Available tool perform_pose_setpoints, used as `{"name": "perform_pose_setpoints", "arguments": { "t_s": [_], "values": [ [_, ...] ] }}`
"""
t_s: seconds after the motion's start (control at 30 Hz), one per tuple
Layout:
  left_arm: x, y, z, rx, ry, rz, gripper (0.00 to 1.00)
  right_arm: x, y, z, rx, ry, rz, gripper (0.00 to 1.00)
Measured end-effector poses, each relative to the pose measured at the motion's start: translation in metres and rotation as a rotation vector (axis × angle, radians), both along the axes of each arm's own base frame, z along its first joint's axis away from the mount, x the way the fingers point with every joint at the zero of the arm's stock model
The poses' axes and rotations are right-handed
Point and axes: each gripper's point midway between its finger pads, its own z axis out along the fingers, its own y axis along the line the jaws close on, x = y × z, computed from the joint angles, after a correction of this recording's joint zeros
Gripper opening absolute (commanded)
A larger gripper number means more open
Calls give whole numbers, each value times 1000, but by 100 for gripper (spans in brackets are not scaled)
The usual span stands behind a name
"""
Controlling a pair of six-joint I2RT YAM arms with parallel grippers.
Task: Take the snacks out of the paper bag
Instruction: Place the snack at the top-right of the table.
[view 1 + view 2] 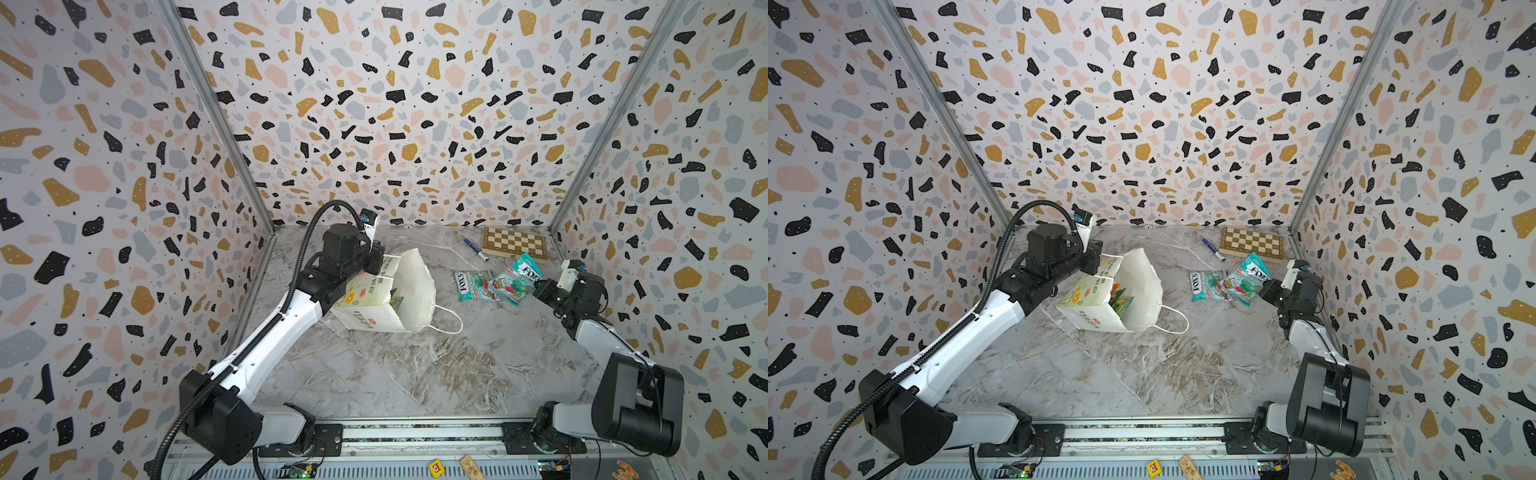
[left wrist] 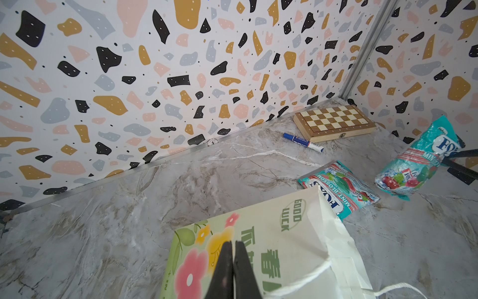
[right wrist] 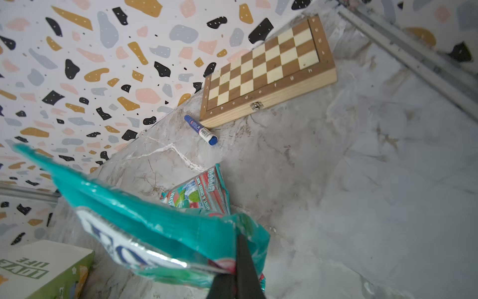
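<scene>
Pinching teal pouch point(image 1: 517, 275) by edge seal, my right pincer point(image 1: 537, 286) clamped on it; light, slick, floppy; left pincer point(image 2: 232, 249) closed on paper bag point(image 2: 284, 233) handle.

Three glossy candy pouches show: one teal-red pouch point(image 1: 476, 285), a second teal-red pouch point(image 1: 517, 276), and one green-printed pouch point(image 1: 1123, 305) inside the bag; whether more lie there cannot be told. One white paper carrier bag point(image 1: 411, 286). One wooden chessboard point(image 1: 514, 244). One blue marker pen point(image 1: 476, 249).
</scene>
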Motion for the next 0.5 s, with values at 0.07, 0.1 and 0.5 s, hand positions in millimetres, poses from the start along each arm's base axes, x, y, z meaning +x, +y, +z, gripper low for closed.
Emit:
{"name": "perform_pose_setpoints", "arguments": {
  "t_s": [0.07,0.1,0.5],
  "values": [
    [0,0,0,-1,0,-2,0,3,-8,-17,47,25,-26,0],
    [0,0,0,-1,0,-2,0,4,-11,-23,64,33,-35,0],
    [-1,-2,0,-5,2,-14,0,17,-28,-44,121,36,-116,48]
  ]
}}
